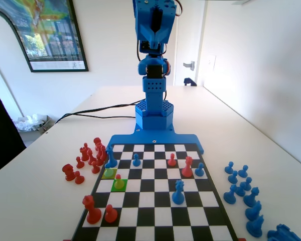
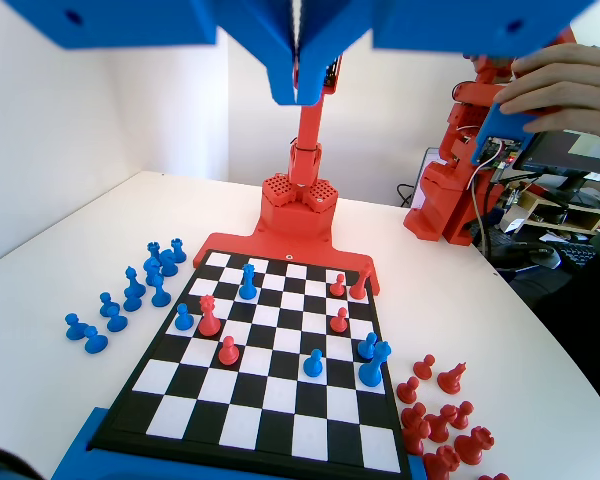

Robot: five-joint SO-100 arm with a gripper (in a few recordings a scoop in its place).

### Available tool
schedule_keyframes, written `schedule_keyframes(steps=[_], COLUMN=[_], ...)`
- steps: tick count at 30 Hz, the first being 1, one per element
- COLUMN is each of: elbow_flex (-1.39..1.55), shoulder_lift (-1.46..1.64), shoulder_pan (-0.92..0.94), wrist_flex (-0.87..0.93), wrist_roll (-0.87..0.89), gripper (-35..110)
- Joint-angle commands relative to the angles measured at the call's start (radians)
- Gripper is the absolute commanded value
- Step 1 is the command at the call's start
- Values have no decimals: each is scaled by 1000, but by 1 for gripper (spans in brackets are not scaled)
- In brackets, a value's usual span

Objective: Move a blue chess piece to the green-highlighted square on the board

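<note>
The board [image 1: 155,221] lies in front of my blue arm [image 1: 153,95], which stands folded upright at the far end of the fixed view. The green-highlighted square [image 1: 124,188] is near the board's left side, and a red pawn [image 1: 119,182] stands on it. Diagonally behind it, a small pawn sits on the yellow square [image 1: 109,173]; in the wrist view this is a blue chess piece [image 2: 368,345] beside a taller blue piece [image 2: 376,362]. My gripper [image 2: 298,92] hangs high above the board, jaws shut with nothing between them.
Other blue pawns [image 1: 136,159] [image 1: 199,169] and red pieces [image 1: 187,166] [image 1: 92,209] stand on the board. Captured red pieces [image 1: 88,158] cluster off its left edge, captured blue ones [image 1: 241,186] off its right. A black cable [image 1: 100,109] crosses the table.
</note>
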Motion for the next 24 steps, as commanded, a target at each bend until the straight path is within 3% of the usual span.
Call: schedule_keyframes(steps=[1,24], elbow_flex=[5,-14], shoulder_lift=[3,-3], shoulder_pan=[2,-6], wrist_flex=[-17,-23], wrist_roll=[6,8], gripper=[1,1])
